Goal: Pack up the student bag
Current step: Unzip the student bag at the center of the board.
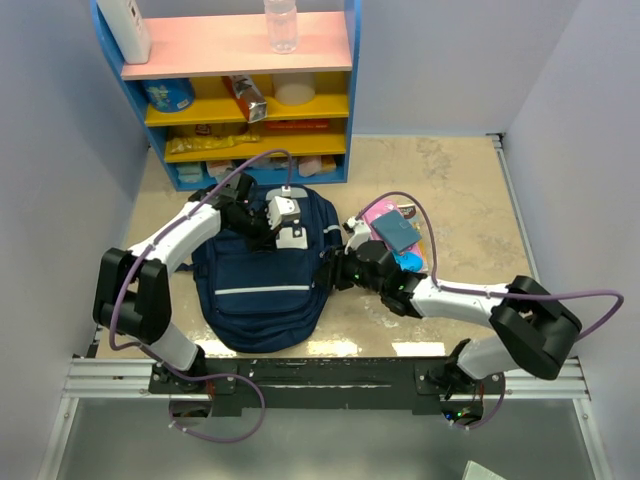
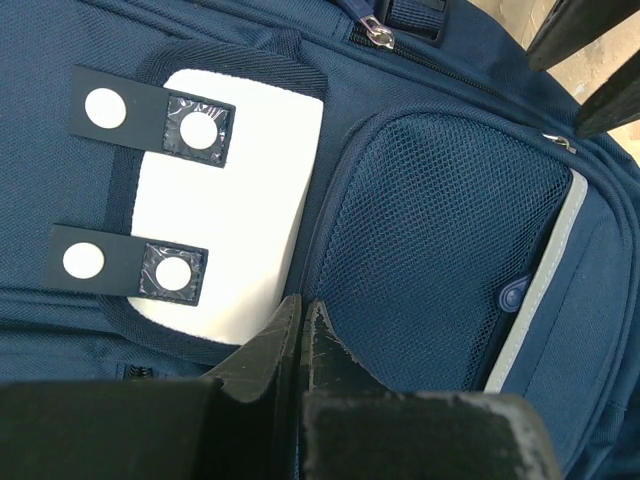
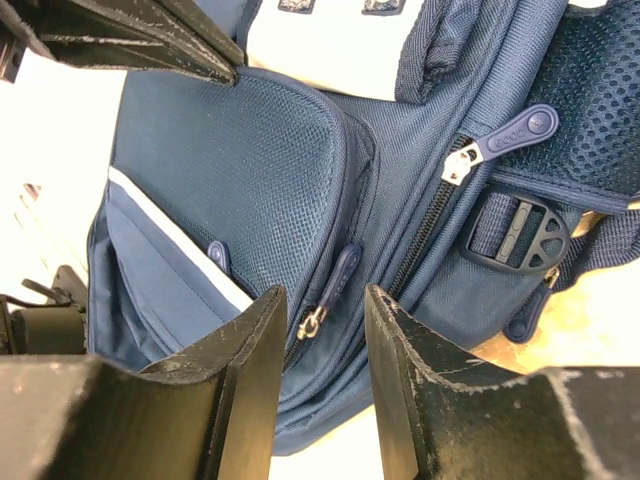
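- No word, number or brand can be read for certain in any view.
- The white square patch (image 2: 250, 180) on the navy blue fabric backpack (image 1: 262, 290) carries two black strips (image 2: 150, 118). Each strip is marked with two white round dots, one of them in a glossy square patch.
- The navy rubber zip pull (image 3: 515, 130) on the backpack's side shows small raised marks, possibly letters, too fine to make out.
- On the blue shelf unit (image 1: 353, 90), the round blue tub (image 1: 168, 95) and the tilted brown-and-white carton (image 1: 246, 97) bear printed packaging, too small to read from the top camera.
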Robot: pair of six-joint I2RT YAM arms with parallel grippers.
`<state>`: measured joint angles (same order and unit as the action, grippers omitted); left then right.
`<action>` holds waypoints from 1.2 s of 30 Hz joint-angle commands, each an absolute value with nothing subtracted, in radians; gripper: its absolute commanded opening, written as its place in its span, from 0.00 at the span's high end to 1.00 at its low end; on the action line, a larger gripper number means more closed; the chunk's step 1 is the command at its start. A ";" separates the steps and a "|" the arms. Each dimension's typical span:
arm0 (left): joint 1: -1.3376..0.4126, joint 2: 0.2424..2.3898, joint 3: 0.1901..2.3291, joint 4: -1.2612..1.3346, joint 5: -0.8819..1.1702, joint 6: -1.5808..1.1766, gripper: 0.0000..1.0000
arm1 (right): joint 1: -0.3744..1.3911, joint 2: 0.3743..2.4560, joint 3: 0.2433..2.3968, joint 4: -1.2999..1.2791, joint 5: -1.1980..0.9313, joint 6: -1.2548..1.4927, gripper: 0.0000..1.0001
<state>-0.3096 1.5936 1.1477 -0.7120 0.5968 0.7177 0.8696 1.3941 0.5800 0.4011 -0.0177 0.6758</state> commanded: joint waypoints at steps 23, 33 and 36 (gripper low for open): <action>-0.307 1.514 1.178 -0.655 0.615 0.655 1.00 | 0.870 1.592 0.542 0.870 -0.270 0.891 0.66; -0.307 1.511 1.177 -0.629 0.611 0.632 1.00 | 0.868 1.646 0.515 1.011 -0.334 0.959 0.84; -0.307 1.505 1.175 -0.629 0.606 0.634 1.00 | 0.868 1.614 0.511 0.933 -0.304 0.933 0.87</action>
